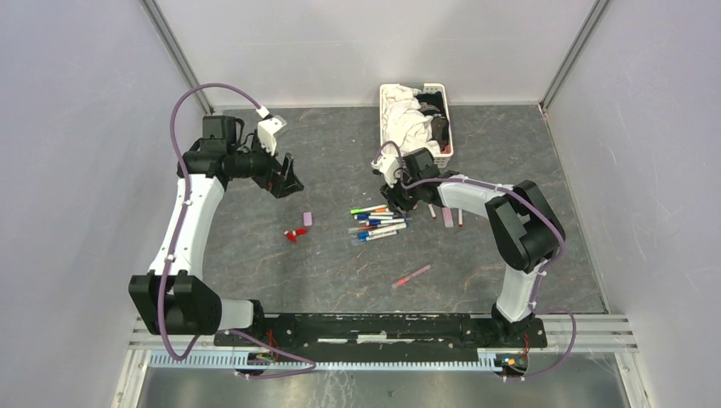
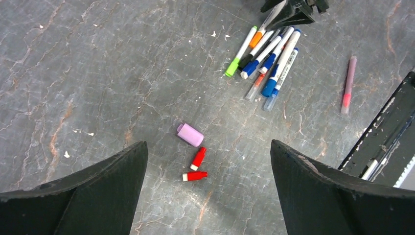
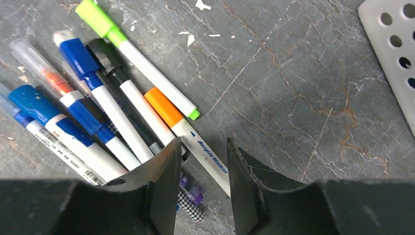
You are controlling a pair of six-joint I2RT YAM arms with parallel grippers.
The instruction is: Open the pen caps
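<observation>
Grey desk (image 2: pixel 98 73); our left pincer (image 2: pixel 208 143) hung wide open, empty, over loose caps (image 2: pixel 190 134); our right pincer (image 3: pixel 204 142) stood half open astride the orange pen (image 3: pixel 164 107).

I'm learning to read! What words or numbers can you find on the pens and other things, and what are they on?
"Acrylic Marker": on the white barrel of the orange-capped pen.
Tiny print beside a barcode on the blue-capped pen: too small to read.
Nothing else in any view can be read.
</observation>
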